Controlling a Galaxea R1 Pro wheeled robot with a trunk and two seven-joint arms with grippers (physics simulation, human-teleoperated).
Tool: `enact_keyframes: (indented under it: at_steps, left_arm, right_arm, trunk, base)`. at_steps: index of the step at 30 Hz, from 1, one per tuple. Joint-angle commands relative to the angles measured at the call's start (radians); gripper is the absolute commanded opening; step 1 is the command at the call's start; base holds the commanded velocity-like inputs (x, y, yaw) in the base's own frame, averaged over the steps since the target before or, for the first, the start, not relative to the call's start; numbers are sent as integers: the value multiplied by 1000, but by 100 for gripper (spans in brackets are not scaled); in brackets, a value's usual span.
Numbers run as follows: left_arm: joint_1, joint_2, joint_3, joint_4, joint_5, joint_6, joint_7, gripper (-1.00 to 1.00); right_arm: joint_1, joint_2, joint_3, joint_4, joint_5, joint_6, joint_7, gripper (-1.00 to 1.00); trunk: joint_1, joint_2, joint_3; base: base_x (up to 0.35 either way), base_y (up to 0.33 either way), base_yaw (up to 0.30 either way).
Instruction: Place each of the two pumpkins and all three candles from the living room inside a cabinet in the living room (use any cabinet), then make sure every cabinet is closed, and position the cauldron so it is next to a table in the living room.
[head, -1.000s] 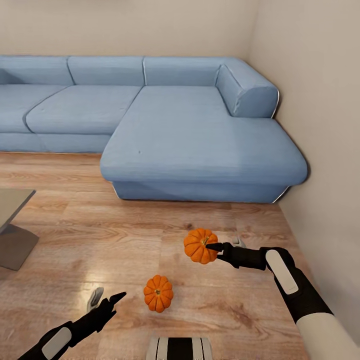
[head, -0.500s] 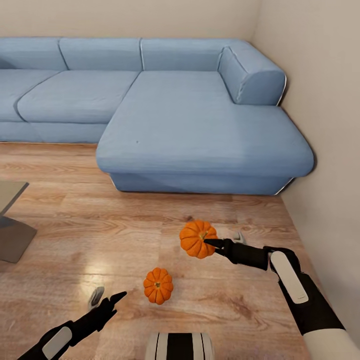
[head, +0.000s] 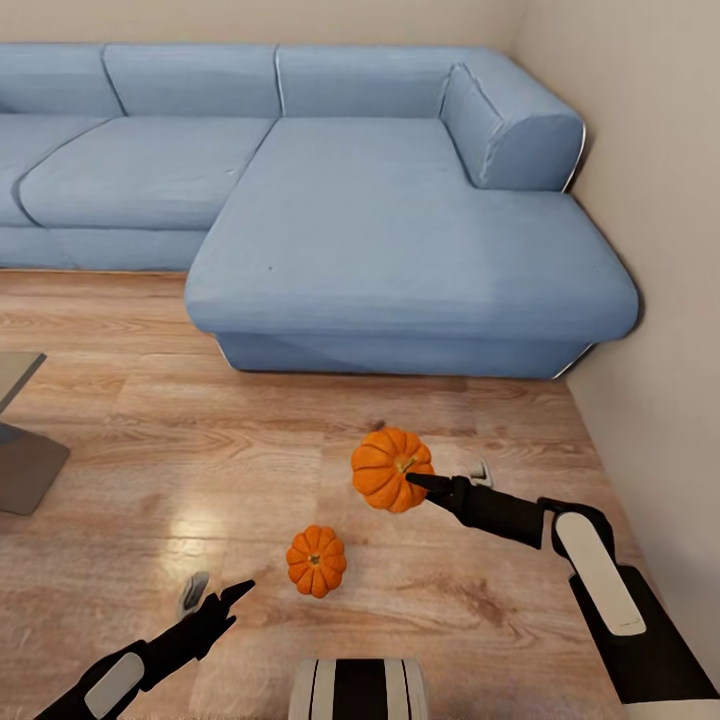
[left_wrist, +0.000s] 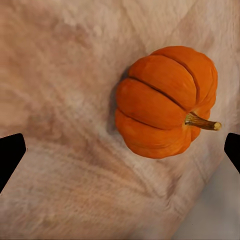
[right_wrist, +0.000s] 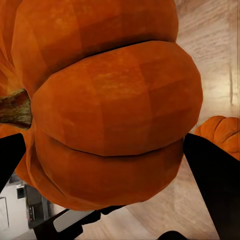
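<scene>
My right gripper (head: 420, 480) is shut on a bright-orange ribbed pumpkin (head: 390, 468) and holds it above the wooden floor. In the right wrist view this pumpkin (right_wrist: 110, 100) sits between the two dark fingers (right_wrist: 215, 170). A second pumpkin (head: 316, 561) lies on the floor, lower left of the held one and a short way right of my left gripper (head: 213, 597). The left gripper is open and holds nothing. The left wrist view has the floor pumpkin (left_wrist: 165, 100) ahead of the open fingers (left_wrist: 10, 155). Candles, cabinet and cauldron are out of view.
A large blue corner sofa (head: 400, 230) fills the far side, its chaise reaching toward me. A beige wall (head: 650, 250) runs along the right. The grey table's corner and leg (head: 20, 450) stand at the left edge. Bare wooden floor (head: 200, 450) lies between them.
The whole picture has shifted, with sofa, table and floor pumpkin sliding upward, so the camera moved. The right gripper still holds its pumpkin. The left gripper stays open.
</scene>
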Motion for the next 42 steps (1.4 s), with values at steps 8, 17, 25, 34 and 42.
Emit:
enact_keyframes:
  at_steps: [8,17,25,34,42]
  left_arm:
    - [0,1,-5,0,11,8,-2,100]
    - [1,1,-7,-1,9,-7,-34,100]
    - [1,1,-7,-1,8,-13,-62,100]
    - [1,1,-32,-1,6,-14,-84,100]
    - [1,1,-35,2,6,-14,-85,100]
  right_arm:
    - [3,-2,0,-8,-46,2,4,-100]
    - [4,-2,0,-7,-49,2,3,-100]
    - [4,-2,2,-7,-48,2,3,-100]
    - [4,-2,2,-7,-48,2,2,-100]
    - [4,-2,2,-7,-48,2,2,-100]
  trunk:
    - [3,-2,-32]
    - [7,-4,-59]
    - [7,-4,-59]
    - [7,-4,-59]
    - [7,-4,-59]
  base:
    - [0,0,0]
    - [0,0,0]
    - [1,0,0]
    - [135,0,0]
    - [171,12,0]
